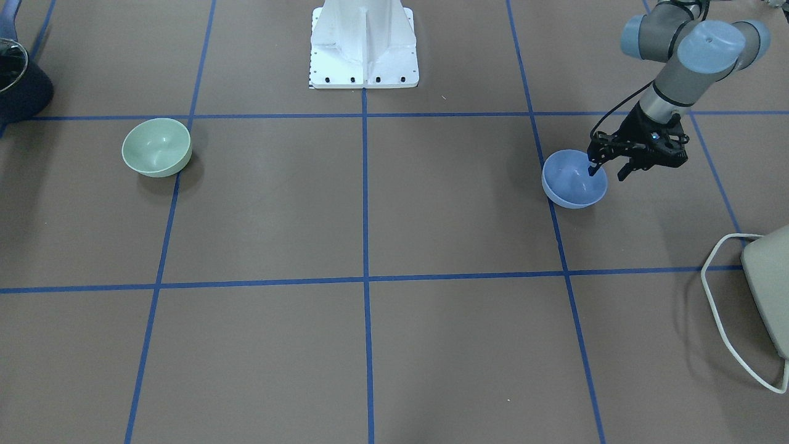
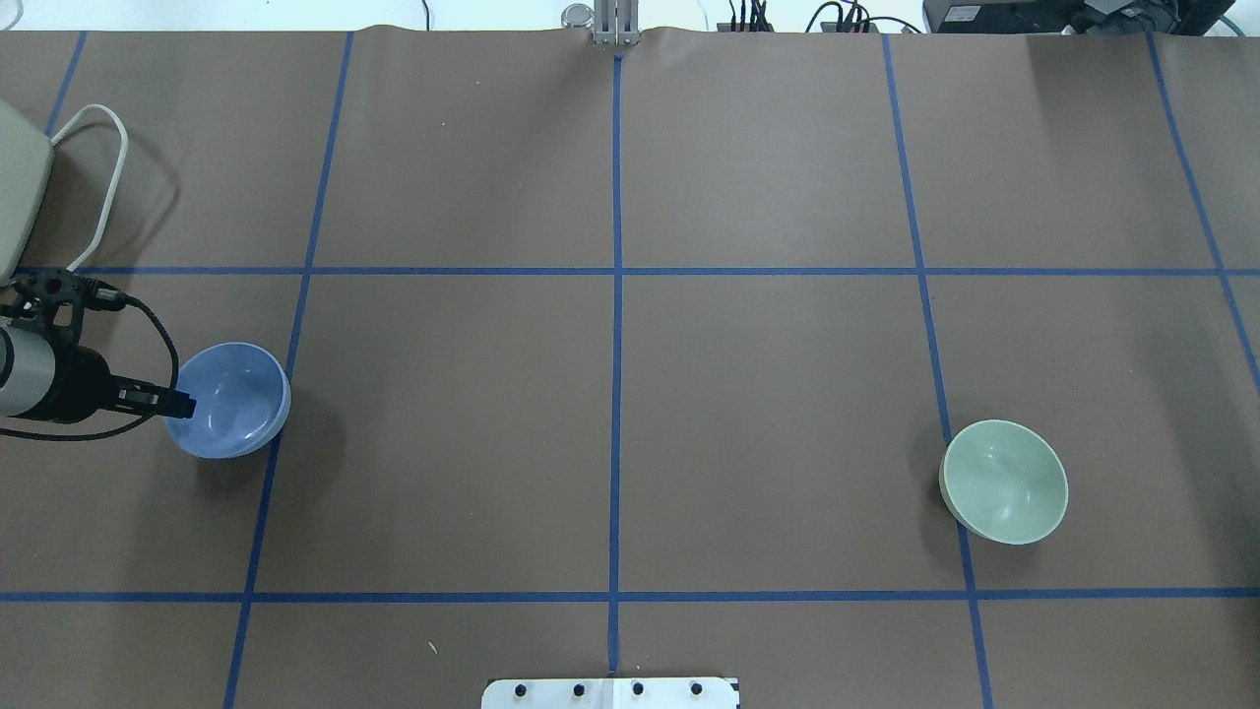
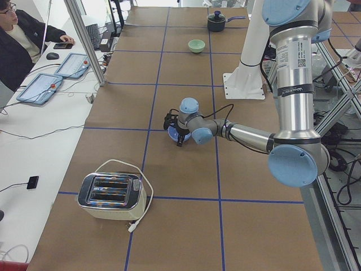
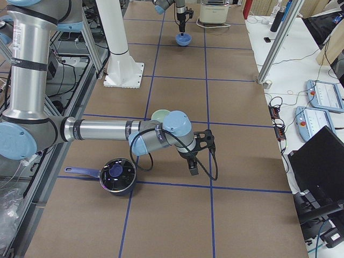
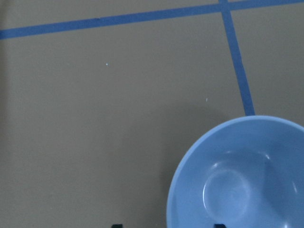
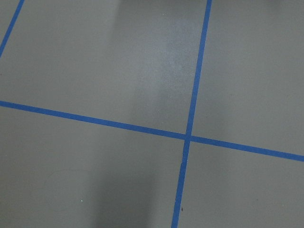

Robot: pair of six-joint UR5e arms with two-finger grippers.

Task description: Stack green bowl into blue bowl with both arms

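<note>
Straddling the rim of the blue bowl (image 1: 570, 188), the left gripper (image 1: 607, 174) has its jaws spread. One finger dips inside the bowl and the other hangs outside the wall, with the rim between them and neither seen to press on it. The left wrist view bears this out: its two black fingertips (image 5: 218, 225) show at the bottom edge, one at 5 o'clock over the bowl's inside and one at 7 o'clock over the bare table (image 2: 630, 443).

Read as a clock face, the overhead view puts the blue bowl at 9 o'clock, upright on the brown table, its 3 o'clock edge over a blue tape line (image 2: 295, 295); the green bowl (image 2: 1004, 481) sits just past 3 o'clock, upright as well, well apart from the blue one.

The right gripper (image 4: 193, 170) shows only in the exterior right view — it hangs pointing down over the table at about 5 o'clock of the green bowl, near it but not touching. Whether its fingers are spread or pressed together I cannot tell; its wrist camera shows only the table where two such lines cross.

A dark saucepan (image 4: 117, 174) stands at 9 o'clock of that gripper in the same view; a cream toaster (image 3: 110, 196) rests at 10 o'clock of the blue bowl in the overhead view; the white pedestal (image 1: 363, 43) stands at that view's 6 o'clock.
</note>
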